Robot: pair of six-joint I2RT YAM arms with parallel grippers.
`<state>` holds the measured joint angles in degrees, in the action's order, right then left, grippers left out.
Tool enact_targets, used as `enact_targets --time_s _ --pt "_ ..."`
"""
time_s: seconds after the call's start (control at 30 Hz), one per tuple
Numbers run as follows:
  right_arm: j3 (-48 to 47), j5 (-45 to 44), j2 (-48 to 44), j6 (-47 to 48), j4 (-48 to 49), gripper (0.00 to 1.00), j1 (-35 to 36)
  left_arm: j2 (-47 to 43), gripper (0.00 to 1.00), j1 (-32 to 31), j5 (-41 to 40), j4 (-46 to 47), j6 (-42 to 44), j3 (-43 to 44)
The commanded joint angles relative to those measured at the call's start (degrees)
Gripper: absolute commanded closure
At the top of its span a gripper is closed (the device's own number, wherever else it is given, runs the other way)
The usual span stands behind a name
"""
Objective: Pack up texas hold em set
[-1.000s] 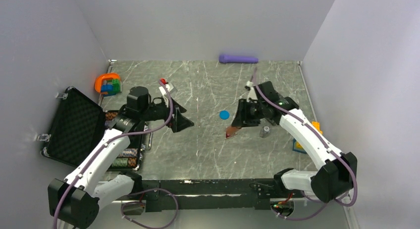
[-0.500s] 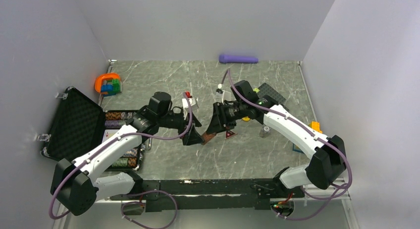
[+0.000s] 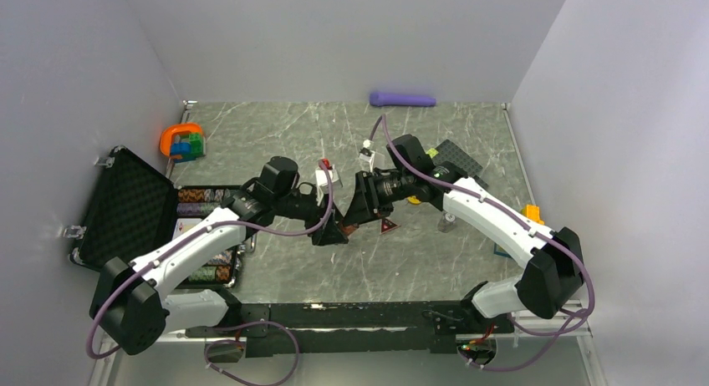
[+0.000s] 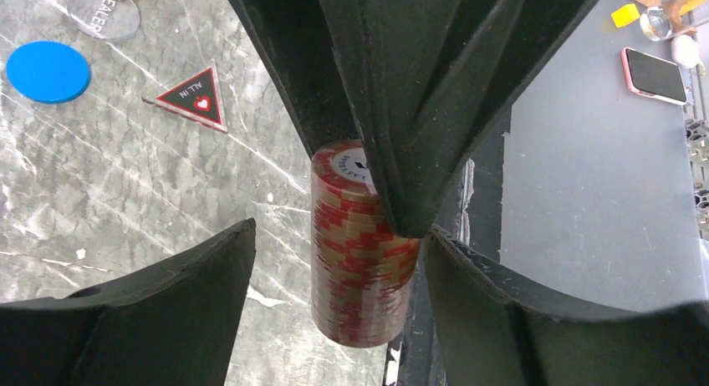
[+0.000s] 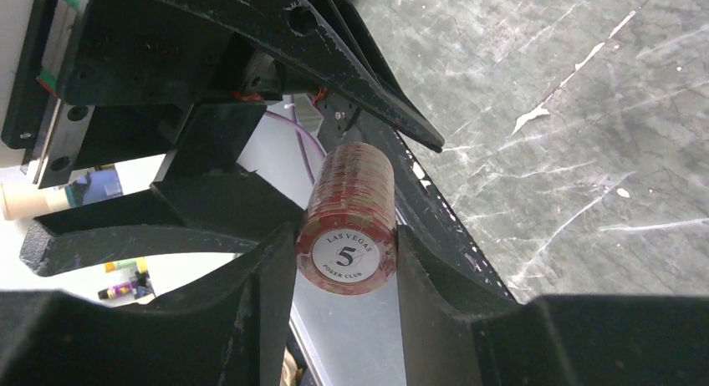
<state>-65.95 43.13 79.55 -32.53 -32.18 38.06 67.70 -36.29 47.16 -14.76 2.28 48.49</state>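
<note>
My right gripper (image 3: 355, 219) is shut on a red and tan striped poker chip stack (image 5: 347, 223) and holds it above the table's middle. My left gripper (image 3: 328, 229) is open, its fingers either side of the same stack (image 4: 364, 244); the right finger is very close to it, the left one apart. The black foam-lined case (image 3: 130, 210) lies open at the left with chip stacks (image 3: 201, 198) in it. The dark red triangle (image 4: 194, 98), blue disc (image 4: 48, 71) and yellow disc (image 3: 414, 200) lie on the table.
An orange ring toy (image 3: 182, 141) sits back left, a purple cylinder (image 3: 403, 99) at the back wall, a black studded plate (image 3: 460, 158) back right. A clear dealer disc (image 4: 103, 14) lies near the blue disc. Small items (image 3: 533, 212) lie at the right edge.
Both arms have swung to the table's middle. My right gripper has brought the chip stack between my left gripper's open fingers, and the two grippers now meet.
</note>
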Motion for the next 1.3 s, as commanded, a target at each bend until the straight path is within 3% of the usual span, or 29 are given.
enact_targets --time_s 0.0,0.1,0.27,0.4,0.53,0.67,0.77,0.8,1.03,1.27 --pt "-2.8 4.2 -1.1 -1.9 5.1 1.0 0.4 0.8 0.26 -0.6 0.7 1.5 0.4 2.9" --pt "-2.8 4.3 -1.1 -1.9 5.2 1.0 0.4 1.4 0.37 -0.8 0.7 1.4 0.4 3.2" --pt "-2.5 3.4 -0.8 -1.7 4.8 1.0 0.4 1.7 0.79 -1.1 1.3 1.9 0.0 3.2" --pt "-2.6 2.7 -0.9 -2.0 5.3 0.97 0.4 2.0 1.0 -1.5 1.0 1.5 0.3 3.4" --pt "-2.8 1.3 -1.6 -2.0 5.3 0.78 0.3 1.6 1.0 -1.6 0.6 1.6 0.3 3.3" --pt "-2.6 -0.7 -2.6 -2.0 5.2 0.45 -0.3 0.4 1.0 -1.7 -2.6 2.2 -0.1 2.8" --pt "-1.6 -4.4 -5.7 -3.0 6.2 0.2 -2.1 -1.8 1.0 -1.6 -9.3 2.9 -0.7 1.8" --pt "-1.0 -5.4 -6.8 -3.7 6.5 0.16 -2.8 -2.5 1.0 -1.6 -10.6 3.3 -1.0 1.2" --pt "1.2 -11.4 -13.1 -5.5 5.9 0.09 -8.6 -7.3 1.0 2.9 -23.4 4.7 -9.3 -0.9" --pt "2.3 -12.7 -15.6 -6.8 6.3 0.09 -11.4 -15.6 1.0 23.1 -27.6 7.9 -24.1 -6.0"
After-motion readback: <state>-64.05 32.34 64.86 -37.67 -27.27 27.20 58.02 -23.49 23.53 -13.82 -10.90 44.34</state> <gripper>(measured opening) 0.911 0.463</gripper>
